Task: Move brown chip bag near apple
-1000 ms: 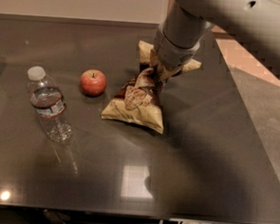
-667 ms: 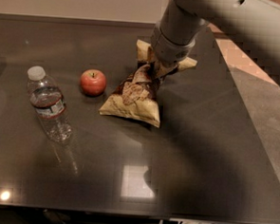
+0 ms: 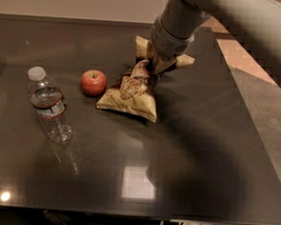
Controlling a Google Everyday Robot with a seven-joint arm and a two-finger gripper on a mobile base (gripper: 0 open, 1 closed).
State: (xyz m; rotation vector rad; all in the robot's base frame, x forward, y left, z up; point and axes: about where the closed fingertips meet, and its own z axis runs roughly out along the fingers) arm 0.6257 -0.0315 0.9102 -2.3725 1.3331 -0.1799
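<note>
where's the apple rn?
In the camera view the apple sits left of centre, between the water bottle on its left and the chip bag on its right; the gripper is opening at that bag's far end, up-right of the apple.

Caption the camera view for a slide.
Gripper releases the brown chip bag, its lower corner close beside the apple; water bottle farther off.

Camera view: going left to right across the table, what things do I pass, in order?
In order: water bottle → apple → brown chip bag. The pincer sits over the bag's far end, overlapping it, so it is left unranked.
</note>
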